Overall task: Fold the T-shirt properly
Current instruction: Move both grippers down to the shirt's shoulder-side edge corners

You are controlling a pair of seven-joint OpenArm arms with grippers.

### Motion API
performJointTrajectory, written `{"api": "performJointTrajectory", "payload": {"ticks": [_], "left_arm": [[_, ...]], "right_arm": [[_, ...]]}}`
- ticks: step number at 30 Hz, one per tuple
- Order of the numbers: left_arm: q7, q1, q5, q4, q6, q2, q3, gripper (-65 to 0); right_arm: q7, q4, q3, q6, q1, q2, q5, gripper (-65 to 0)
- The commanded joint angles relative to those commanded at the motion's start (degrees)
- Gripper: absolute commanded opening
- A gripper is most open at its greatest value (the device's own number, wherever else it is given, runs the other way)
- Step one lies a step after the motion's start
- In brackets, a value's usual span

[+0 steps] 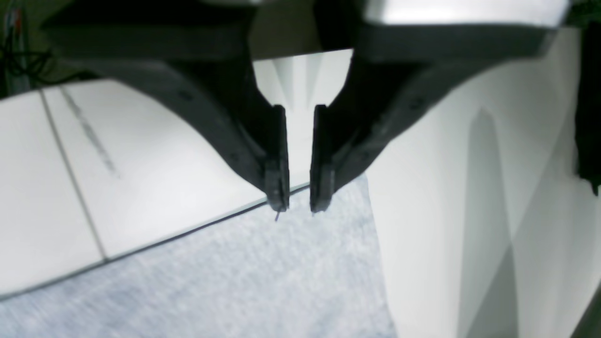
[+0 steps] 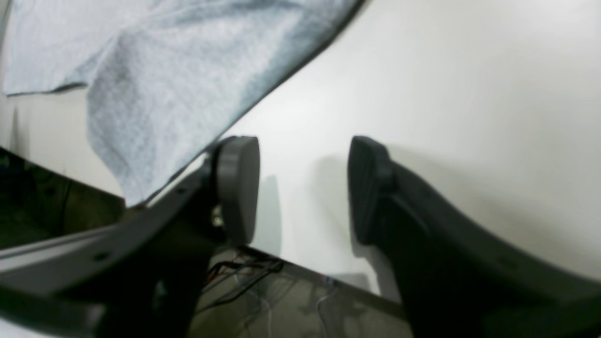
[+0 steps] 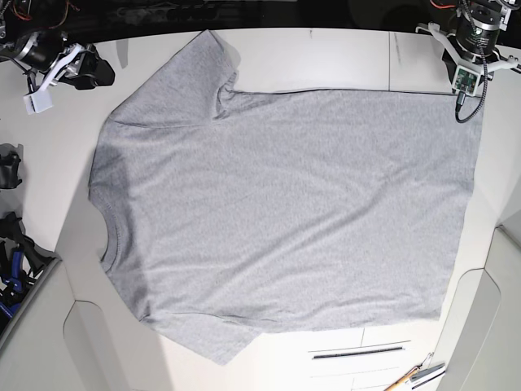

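The T-shirt (image 3: pixel 285 204) lies spread flat on the white table (image 3: pixel 342 57), plain grey side up, with the neck at the left and the hem at the right. In the left wrist view my left gripper (image 1: pixel 298 206) stands just over the shirt's (image 1: pixel 244 277) far hem corner. Its jaws are a narrow gap apart with nothing between them. In the base view the left arm (image 3: pixel 468 49) is at the top right. My right gripper (image 2: pixel 303 188) is open and empty over bare table, beside a sleeve (image 2: pixel 164 84). The right arm (image 3: pixel 69 67) is at the top left.
Table panel seams (image 1: pixel 70 173) run past the hem corner. The table's edge with cables (image 2: pixel 253 277) below it lies close to the right gripper. Small tools (image 3: pixel 415 376) lie at the front right, and blue items (image 3: pixel 12 269) sit off the table's left side.
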Motion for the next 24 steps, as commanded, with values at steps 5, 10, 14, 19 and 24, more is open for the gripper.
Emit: {"api": "performJointTrajectory", "payload": {"ticks": [5,10,14,19,24], "left_arm": [[0.57,-1.40,-4.83,-0.63,0.04,0.02,-0.02,-47.5],[1.44,-2.05,-8.07,-4.46,-0.74,0.02,-2.56,-43.4],[5.29,-5.33,-16.35,-9.40,-4.66,0.02,-7.89,-43.4],[8.81,-10.47,-29.94,-16.81,-13.79,0.02,-15.89,-43.4],[14.60,-14.67,-45.90,-24.02,-21.86,0.00,-21.46,-43.4]], "right_arm": [[0.15,0.00,-2.89,-0.02,0.00,-0.17,-0.57,-34.6],[0.79,0.00,-2.95,-0.04,-0.02,-1.84,-0.68,-34.6],[0.76,0.00,-2.95,-0.04,-0.02,-2.38,-0.66,-34.6],[0.74,0.00,-2.95,-0.02,-0.02,-2.82,-0.72,-34.6],[0.72,0.00,-2.95,-0.02,-0.20,-2.86,-0.87,-34.6]]}}
